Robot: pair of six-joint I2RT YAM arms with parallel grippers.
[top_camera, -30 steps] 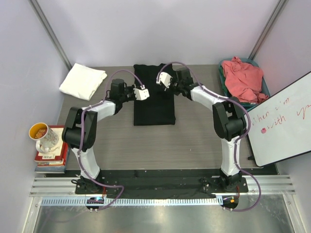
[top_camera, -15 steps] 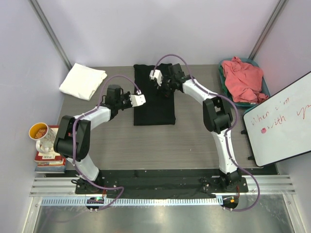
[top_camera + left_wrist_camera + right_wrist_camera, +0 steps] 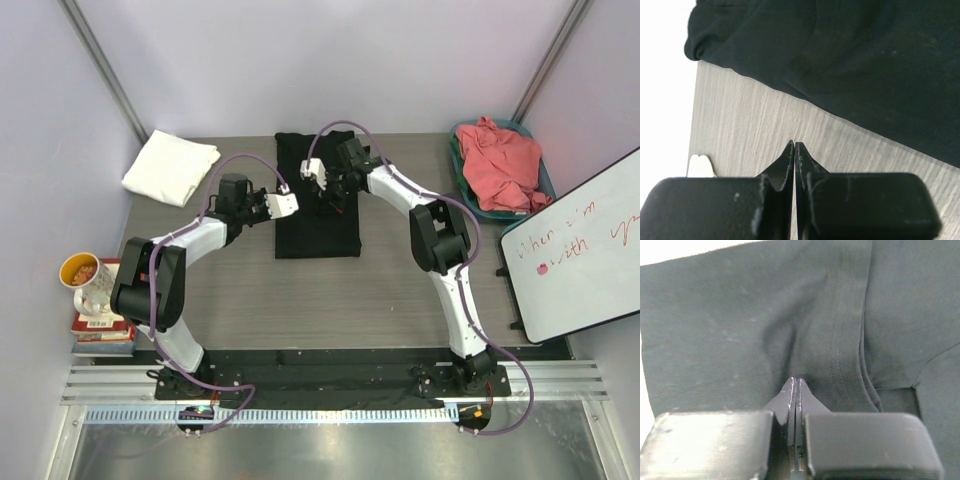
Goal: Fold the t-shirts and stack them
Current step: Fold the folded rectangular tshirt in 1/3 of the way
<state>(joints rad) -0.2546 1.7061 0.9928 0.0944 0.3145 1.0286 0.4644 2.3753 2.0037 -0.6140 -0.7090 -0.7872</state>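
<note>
fig. colours and patterns, overhead and wrist views. black t-shirt (image 3: 318,205): solid black, with tone-on-tone stitch lines in the right wrist view. white t-shirt (image 3: 170,167): plain white. coral-pink t-shirt (image 3: 500,160): plain coral-pink, in a teal basket (image 3: 457,145). table (image 3: 400,275): grey, streaked with fine pale wood grain. left arm (image 3: 185,240) and right arm (image 3: 450,270): white and black segments, with purple cables (image 3: 245,158). left gripper (image 3: 794,146) and right gripper (image 3: 795,382): matte black fingers. mug (image 3: 100,290): white, patterned, orange-yellow inside. books (image 3: 105,330): red covers. whiteboard (image 3: 580,260): white, red handwriting. walls (image 3: 300,60): pale lilac.
</note>
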